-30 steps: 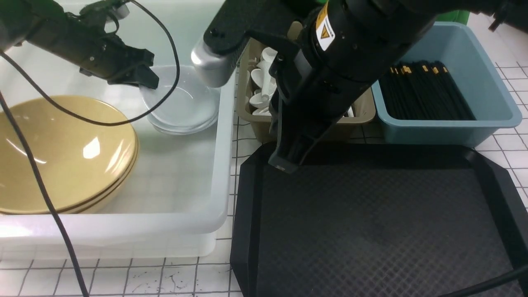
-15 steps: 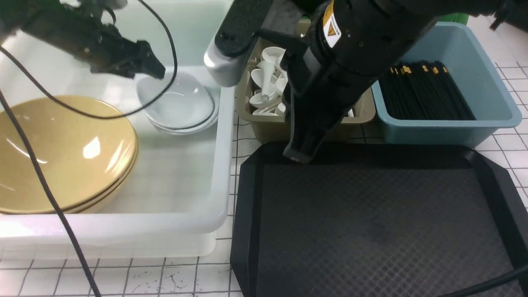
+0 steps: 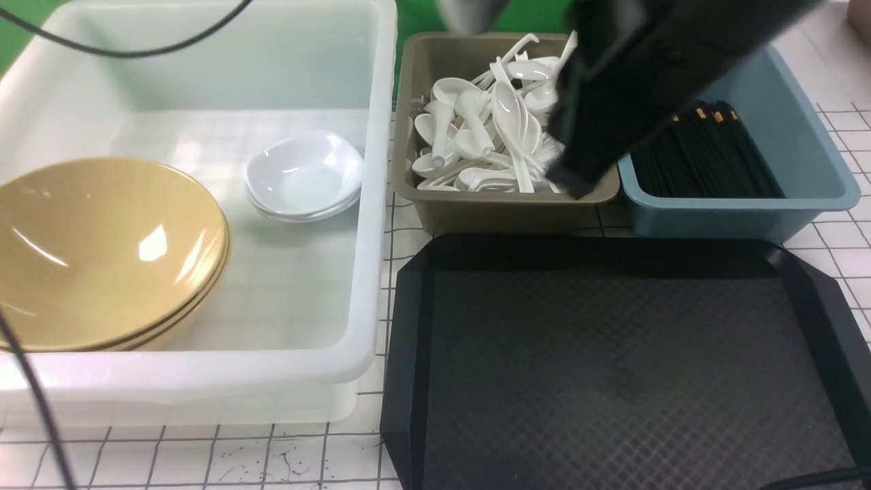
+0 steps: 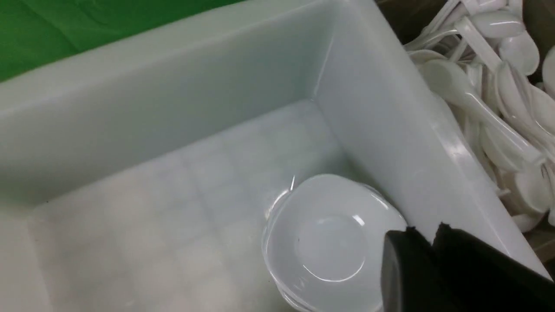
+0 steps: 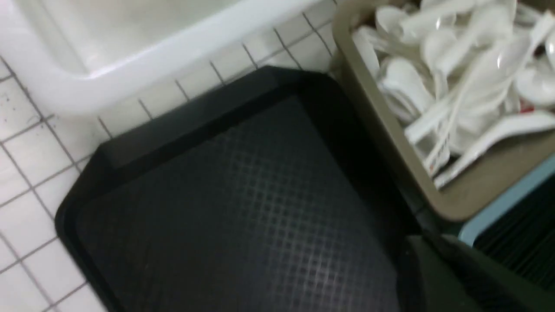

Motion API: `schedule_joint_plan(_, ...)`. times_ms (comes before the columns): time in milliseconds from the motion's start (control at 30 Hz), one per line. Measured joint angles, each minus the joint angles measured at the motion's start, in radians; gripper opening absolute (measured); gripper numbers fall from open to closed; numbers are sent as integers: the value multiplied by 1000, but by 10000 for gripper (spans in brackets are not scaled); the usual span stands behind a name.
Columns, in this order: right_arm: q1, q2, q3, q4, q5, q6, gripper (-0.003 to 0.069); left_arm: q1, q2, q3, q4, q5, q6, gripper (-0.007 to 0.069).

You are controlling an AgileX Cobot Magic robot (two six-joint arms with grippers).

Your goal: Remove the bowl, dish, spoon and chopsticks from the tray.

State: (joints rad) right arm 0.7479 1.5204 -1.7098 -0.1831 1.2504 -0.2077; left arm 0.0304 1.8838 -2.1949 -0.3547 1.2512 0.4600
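The black tray (image 3: 612,381) lies bare at the front right; it also shows in the right wrist view (image 5: 217,195). The tan bowl (image 3: 102,252) sits stacked in the white tub (image 3: 204,374). The white dish (image 3: 303,173) sits on a stack beside it. Spoons (image 3: 490,129) fill the olive bin, and black chopsticks (image 3: 708,156) fill the blue bin. My left gripper (image 4: 427,232) is shut and empty, above the dish (image 4: 325,242). My right gripper (image 3: 575,184) is blurred, looks shut and empty, and hangs over the olive bin's front right corner.
The olive bin (image 3: 476,211) and blue bin (image 3: 735,211) stand directly behind the tray. The tub's wall (image 4: 390,130) runs close beside the left gripper. A black cable (image 3: 34,408) hangs over the tub's front left. The table is white tile.
My left arm has risen out of the front view, leaving the dish on its stack. My right arm has swung up and to the right, uncovering the olive bin.
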Motion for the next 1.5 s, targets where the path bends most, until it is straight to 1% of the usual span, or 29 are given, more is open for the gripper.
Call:
schedule_joint_plan(67, -33, -74, 99, 27, -18, 1, 48, -34, -76, 75, 62, 5, -3, 3)
schedule_joint_plan(133, -42, -102, 137, 35, -34, 1, 48, -45, -111, 103, 85, 8, -10, -2)
schedule_joint_plan(233, -59, -251, 323, 56, -150, 8, 48, -84, -229, 242, 191, 11, -73, -7)
schedule_joint_plan(267, -59, -269, 335, 57, -158, 11, 48, -86, -243, 251, 196, 11, -81, -7)
schedule_joint_plan(367, -59, -415, 512, 97, -308, 29, 48, -91, -348, 401, 244, 9, -125, -7)
schedule_joint_plan(400, -59, -462, 570, 119, -364, 31, 48, -91, -381, 448, 249, 3, -137, -7)
schedule_joint_plan(433, -59, -534, 669, 166, -467, 31, 48, -91, -470, 564, 255, -29, -153, -7)
schedule_joint_plan(467, -59, -576, 721, 183, -519, 31, 48, -91, -518, 632, 255, -57, -158, -7)
schedule_joint_plan(633, -59, -733, 905, 231, -701, 31, 48, -91, -729, 916, 244, -194, -175, -7)
schedule_joint_plan(733, -59, -828, 997, 265, -794, 31, 48, -91, -917, 1104, 221, -277, -175, -7)
schedule_joint_plan(767, -59, -848, 1016, 275, -822, 31, 48, -91, -971, 1157, 217, -293, -175, -7)
schedule_joint_plan(800, -59, -858, 1024, 277, -827, 31, 48, -91, -982, 1167, 217, -295, -175, -7)
schedule_joint_plan(833, -59, -891, 1053, 301, -864, 31, 48, -91, -1077, 1254, 213, -309, -175, -7)
schedule_joint_plan(867, -59, -895, 1056, 303, -868, 31, 48, -91, -1088, 1263, 213, -311, -175, -7)
schedule_joint_plan(967, -59, -944, 1088, 323, -911, 31, 48, -91, -1278, 1416, 219, -317, -175, -7)
schedule_joint_plan(1200, -59, -953, 1093, 325, -943, 31, 48, -92, -1547, 1584, 221, -372, -176, -7)
schedule_joint_plan(1367, -59, -953, 1093, 325, -947, 31, 48, -92, -1642, 1663, 221, -419, -178, -7)
schedule_joint_plan(1500, -59, -953, 1093, 325, -947, 31, 48, -92, -1655, 1676, 222, -419, -178, -7)
